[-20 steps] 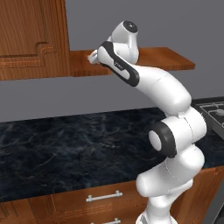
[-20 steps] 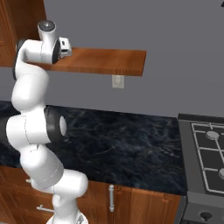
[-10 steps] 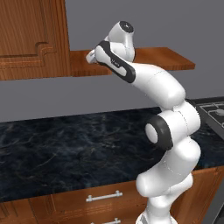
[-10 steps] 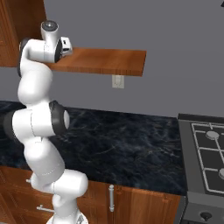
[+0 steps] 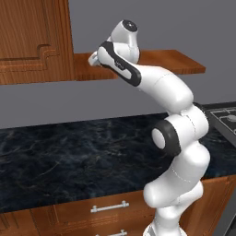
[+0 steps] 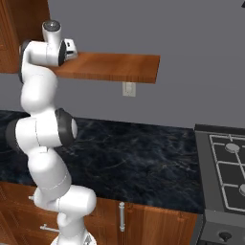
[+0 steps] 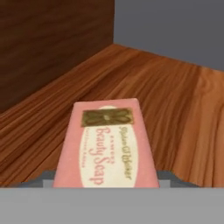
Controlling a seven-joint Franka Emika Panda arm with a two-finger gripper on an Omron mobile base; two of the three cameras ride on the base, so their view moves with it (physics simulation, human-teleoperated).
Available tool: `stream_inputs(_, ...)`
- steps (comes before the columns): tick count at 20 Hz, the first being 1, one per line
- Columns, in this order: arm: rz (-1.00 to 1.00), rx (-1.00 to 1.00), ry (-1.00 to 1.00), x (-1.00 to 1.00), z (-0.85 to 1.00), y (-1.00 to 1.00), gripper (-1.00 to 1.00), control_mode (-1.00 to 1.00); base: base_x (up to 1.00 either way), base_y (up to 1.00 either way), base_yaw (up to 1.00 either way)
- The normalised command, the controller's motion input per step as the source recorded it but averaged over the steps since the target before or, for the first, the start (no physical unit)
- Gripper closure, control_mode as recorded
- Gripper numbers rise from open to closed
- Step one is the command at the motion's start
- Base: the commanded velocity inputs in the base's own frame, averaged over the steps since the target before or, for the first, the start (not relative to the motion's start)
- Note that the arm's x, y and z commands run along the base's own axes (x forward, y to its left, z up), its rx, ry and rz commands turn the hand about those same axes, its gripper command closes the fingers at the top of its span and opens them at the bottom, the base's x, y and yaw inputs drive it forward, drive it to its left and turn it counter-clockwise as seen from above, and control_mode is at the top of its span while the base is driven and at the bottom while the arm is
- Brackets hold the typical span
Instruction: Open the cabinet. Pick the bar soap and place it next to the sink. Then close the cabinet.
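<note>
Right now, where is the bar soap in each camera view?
Left base view: hidden behind the arm's hand, which is at the wooden shelf.
Right base view: likewise hidden behind the hand at the shelf's left end.
Hand view: bar soap bottom centre, lying on the shelf.
Shared landmark: the shelf.

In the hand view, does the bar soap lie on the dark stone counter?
No. The bar soap lies flat on the reddish-brown wooden shelf, close in front of the camera.

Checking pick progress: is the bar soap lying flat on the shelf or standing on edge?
Flat: the bar soap lies label-up on the wooden shelf.
</note>
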Motion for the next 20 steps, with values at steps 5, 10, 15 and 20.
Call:
stream_inputs(5, -0.05, -0.01, -0.11, -0.98, 0.0, -0.32, 1.0, -1.0, 0.0, 0.0, 0.0)
stream_inputs(10, -0.15, 0.0, -0.01, -1.0, -0.03, -0.73, 1.0, -1.0, 0.0, 0.0, 0.0)
stream_inputs(15, -0.17, 0.0, 0.03, -1.0, -0.13, -0.68, 1.0, -1.0, 0.0, 0.0, 0.0)
stream_inputs(20, -0.13, 0.0, 0.07, -1.0, -0.26, -0.39, 1.0, -1.0, 0.0, 0.0, 0.0)
